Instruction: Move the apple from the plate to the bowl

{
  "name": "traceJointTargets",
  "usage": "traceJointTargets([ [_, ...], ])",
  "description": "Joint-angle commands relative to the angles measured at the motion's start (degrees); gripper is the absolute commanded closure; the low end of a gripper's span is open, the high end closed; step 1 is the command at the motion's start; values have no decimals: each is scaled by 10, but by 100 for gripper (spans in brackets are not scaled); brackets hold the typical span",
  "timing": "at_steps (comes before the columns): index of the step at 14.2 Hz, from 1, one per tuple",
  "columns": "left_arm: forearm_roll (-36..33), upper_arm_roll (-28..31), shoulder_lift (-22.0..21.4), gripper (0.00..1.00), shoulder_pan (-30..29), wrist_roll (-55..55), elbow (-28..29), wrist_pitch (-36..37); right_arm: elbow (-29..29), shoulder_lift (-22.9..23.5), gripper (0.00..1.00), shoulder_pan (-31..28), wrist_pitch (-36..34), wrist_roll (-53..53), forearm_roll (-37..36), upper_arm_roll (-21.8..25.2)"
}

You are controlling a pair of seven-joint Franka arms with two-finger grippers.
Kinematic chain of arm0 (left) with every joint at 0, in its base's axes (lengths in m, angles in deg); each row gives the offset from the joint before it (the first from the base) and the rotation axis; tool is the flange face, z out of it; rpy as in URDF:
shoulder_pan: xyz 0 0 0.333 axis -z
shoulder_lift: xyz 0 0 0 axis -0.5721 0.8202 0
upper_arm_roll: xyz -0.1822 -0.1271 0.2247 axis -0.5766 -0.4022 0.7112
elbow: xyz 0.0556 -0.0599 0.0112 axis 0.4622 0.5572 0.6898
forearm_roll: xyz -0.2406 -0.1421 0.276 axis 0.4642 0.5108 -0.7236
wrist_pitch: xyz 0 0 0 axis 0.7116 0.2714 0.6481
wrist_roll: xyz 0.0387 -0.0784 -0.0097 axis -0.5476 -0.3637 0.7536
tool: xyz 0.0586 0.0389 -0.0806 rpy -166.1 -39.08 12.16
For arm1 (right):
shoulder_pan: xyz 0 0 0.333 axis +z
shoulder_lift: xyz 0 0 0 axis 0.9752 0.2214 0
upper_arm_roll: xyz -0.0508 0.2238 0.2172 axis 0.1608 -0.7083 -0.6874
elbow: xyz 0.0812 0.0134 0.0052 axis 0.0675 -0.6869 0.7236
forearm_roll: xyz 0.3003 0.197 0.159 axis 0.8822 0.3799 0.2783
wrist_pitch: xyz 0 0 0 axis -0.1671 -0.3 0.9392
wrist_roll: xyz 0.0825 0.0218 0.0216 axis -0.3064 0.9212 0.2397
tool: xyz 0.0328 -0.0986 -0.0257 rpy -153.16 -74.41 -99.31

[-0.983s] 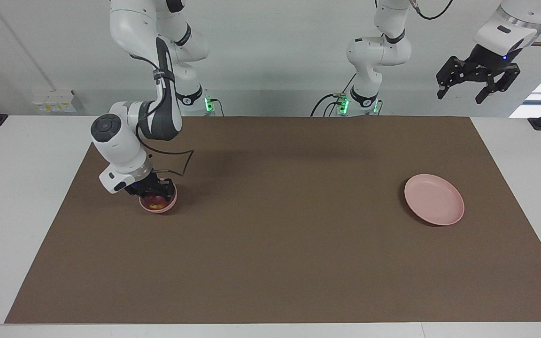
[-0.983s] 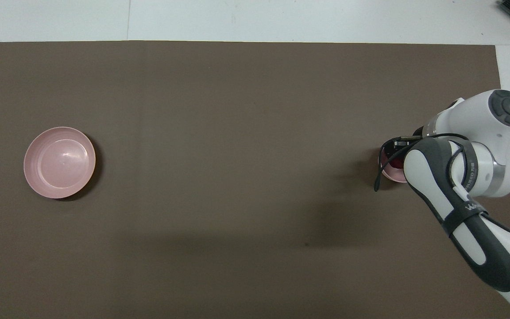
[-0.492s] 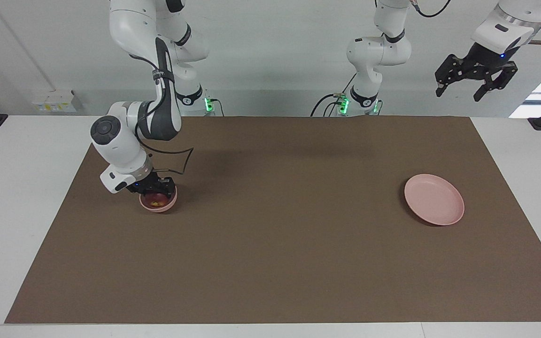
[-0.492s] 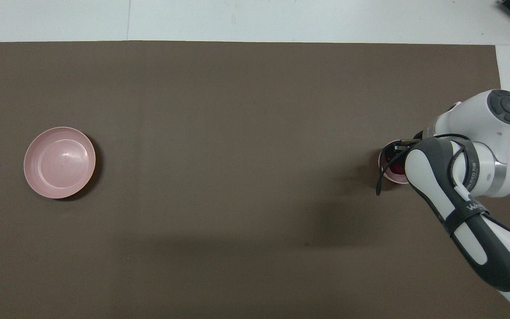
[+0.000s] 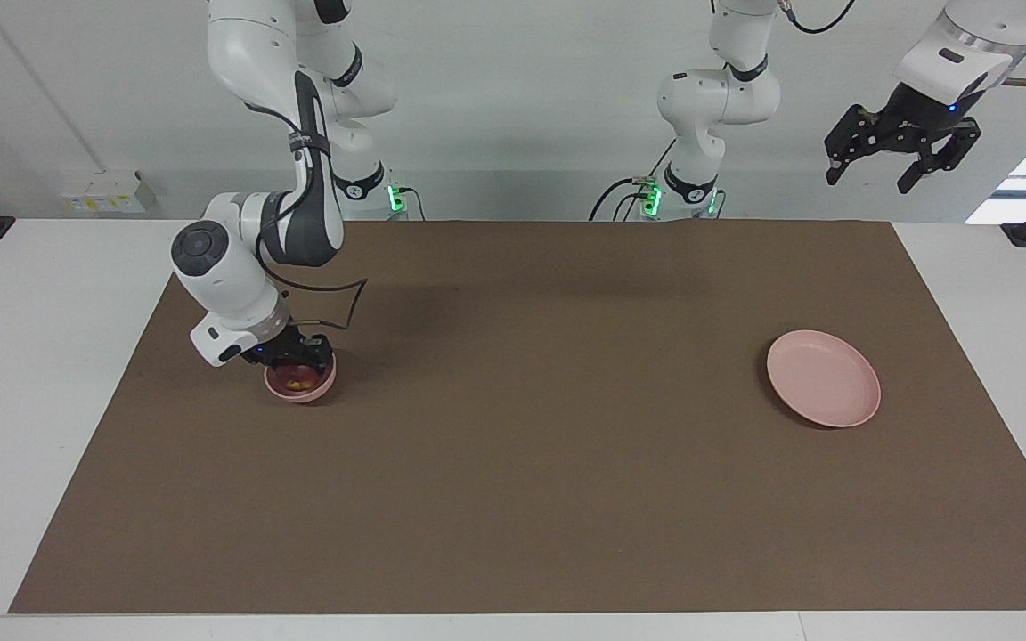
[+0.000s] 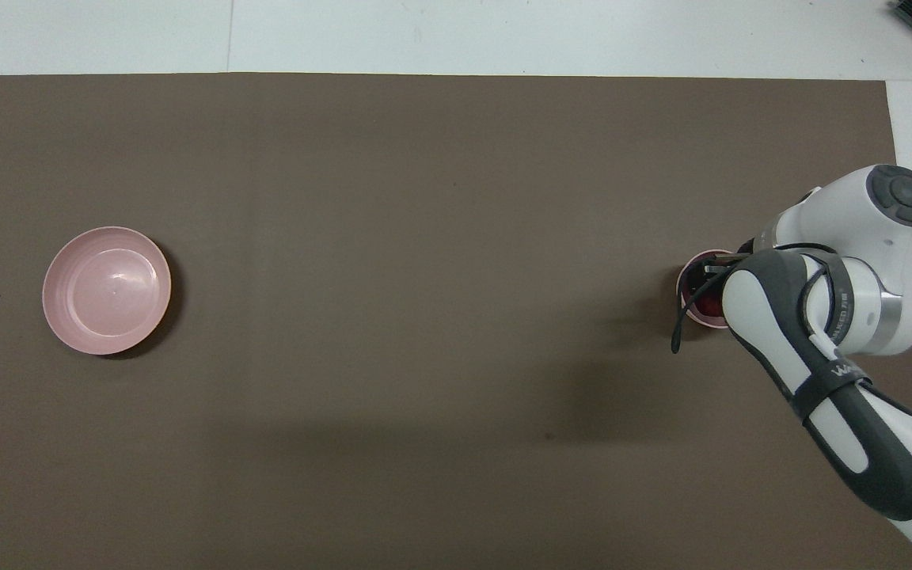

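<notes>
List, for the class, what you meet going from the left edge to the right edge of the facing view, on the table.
Small deep pale pink bowl holding the dark red apple → wide flat pale pink plate.

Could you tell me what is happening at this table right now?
The right hand is down at the small pink bowl toward the right arm's end of the table, with the apple inside the bowl. Its fingers are partly open, though whether they grip the apple is unclear. The pink plate sits bare toward the left arm's end. The left hand waits open, raised high.
</notes>
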Motion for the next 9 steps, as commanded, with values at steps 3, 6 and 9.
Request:
traceJointTargets([
  [3,-5,4,-16,0,4,5,19,-6,-8,-4,0,-13,5,14,-13,-7],
  [6,-5,4,-16,0,4,5,19,-6,1,-2,0,-14,4,13,-13,-7],
  [9,-5,4,-16,0,4,5,19,-6,34,-10,0,-4,-10,7,-13,-5],
])
